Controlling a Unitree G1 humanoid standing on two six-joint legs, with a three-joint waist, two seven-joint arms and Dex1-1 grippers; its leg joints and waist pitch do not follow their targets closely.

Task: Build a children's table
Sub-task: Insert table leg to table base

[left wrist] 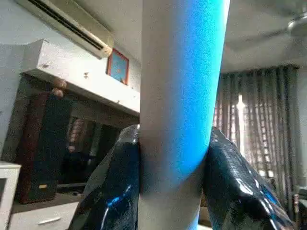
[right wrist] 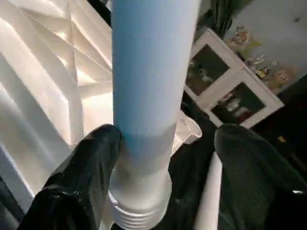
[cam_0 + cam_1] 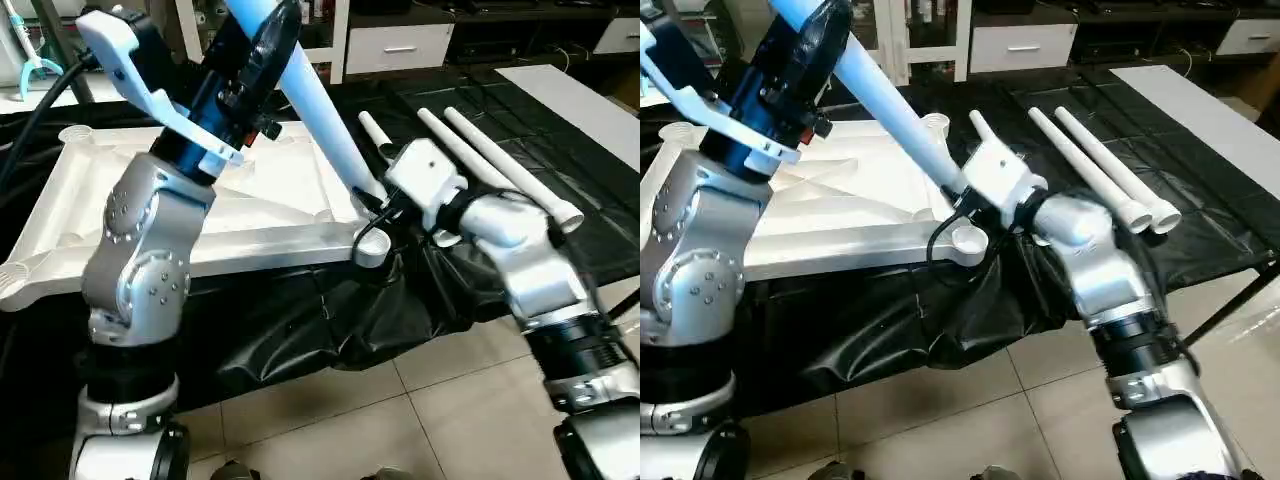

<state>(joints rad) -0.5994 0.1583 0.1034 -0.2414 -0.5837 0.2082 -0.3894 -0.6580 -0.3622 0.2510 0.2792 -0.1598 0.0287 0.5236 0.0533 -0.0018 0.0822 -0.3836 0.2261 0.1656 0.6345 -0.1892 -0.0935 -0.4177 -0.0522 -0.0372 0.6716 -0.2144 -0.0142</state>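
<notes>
The white table top [image 3: 270, 185] lies upside down on a black sheet, its ribs facing up. One long white leg [image 3: 320, 110] slants over it, its lower threaded end [image 2: 139, 211] just above the near-right corner socket [image 3: 372, 247]. My left gripper [image 3: 262, 50] is shut on the upper part of that leg, a finger [image 1: 110, 191] pressed to each side. My right gripper [image 3: 962, 200] stands open around the leg's lower end: one finger [image 2: 81, 177] lies against it, the other is apart. Three more legs [image 3: 500, 160] lie on the sheet to the right.
The black sheet [image 3: 300, 320] hangs over the front edge above a tiled floor [image 3: 400, 400]. A white panel [image 3: 590, 110] lies at the far right. White drawers [image 3: 400, 45] stand at the back, and a glass-door cabinet [image 2: 230, 96] is beyond the table top.
</notes>
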